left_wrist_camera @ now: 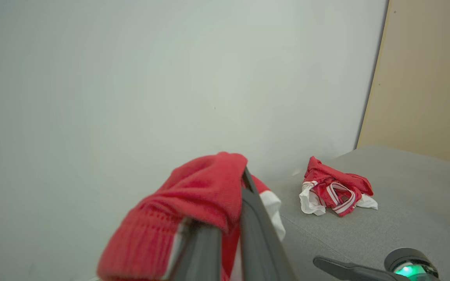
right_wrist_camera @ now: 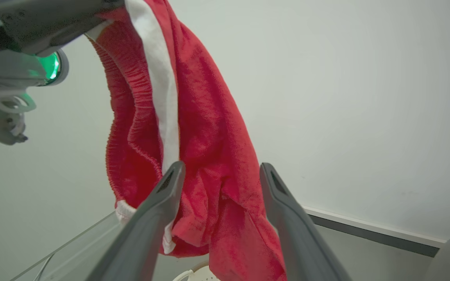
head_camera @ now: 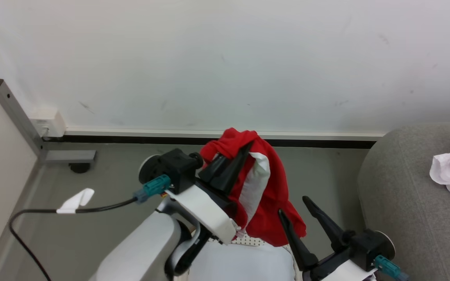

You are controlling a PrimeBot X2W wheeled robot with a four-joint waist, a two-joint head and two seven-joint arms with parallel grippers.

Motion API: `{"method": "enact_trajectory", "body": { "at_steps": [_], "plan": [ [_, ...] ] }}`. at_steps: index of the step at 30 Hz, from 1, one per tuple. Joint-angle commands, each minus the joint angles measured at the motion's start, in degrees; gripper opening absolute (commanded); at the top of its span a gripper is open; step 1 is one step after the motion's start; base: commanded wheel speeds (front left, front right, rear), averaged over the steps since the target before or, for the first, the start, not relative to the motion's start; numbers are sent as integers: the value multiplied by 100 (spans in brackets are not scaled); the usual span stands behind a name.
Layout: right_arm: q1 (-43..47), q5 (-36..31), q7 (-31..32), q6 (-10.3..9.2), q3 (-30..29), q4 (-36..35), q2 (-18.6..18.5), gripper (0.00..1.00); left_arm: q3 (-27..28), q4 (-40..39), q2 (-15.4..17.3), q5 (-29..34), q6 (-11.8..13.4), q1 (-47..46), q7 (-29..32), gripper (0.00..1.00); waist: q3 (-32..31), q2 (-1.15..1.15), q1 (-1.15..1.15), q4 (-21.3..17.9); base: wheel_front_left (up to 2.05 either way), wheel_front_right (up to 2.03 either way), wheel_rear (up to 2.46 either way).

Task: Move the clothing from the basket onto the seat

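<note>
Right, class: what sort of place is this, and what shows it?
Probably a plain indoor room, lounge-like: a grey sofa by a bare white wall, with red clothing lying on it.

- I'm in a bare indoor room: plain white wall (head_camera: 225, 58) beyond my right gripper (head_camera: 293, 205), smooth grey floor (head_camera: 111, 179) under it.
- Rounded grey woven-fabric sofa (head_camera: 397, 195) to its right.

left tool (head_camera: 233, 152) raised, pinched closed; right tool (head_camera: 292, 205) lower, fingers spread
</note>
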Motion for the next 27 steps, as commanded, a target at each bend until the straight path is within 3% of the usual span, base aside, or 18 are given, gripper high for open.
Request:
{"method": "enact_trajectory", "body": {
  "at_steps": [1, 16, 27],
  "plan": [
    [-73, 32, 0, -13, 55, 63, 2, 100, -42, -8, -37, -47, -15, 59, 4, 0, -15, 0, 0, 95, 0, 0, 0],
    [-709, 449, 0, -13, 1118, 1682, 133, 100, -608, -18, -508, 5, -178, 47, 59, 0, -64, 0, 0, 659, 0, 0, 0],
    [-1051, 456, 0, -13, 1063, 2415, 228, 100, -858, -375, -594, -178, -251, 169, 263, 0, -68, 0, 0, 981, 0, 0, 0]
  ]
}}
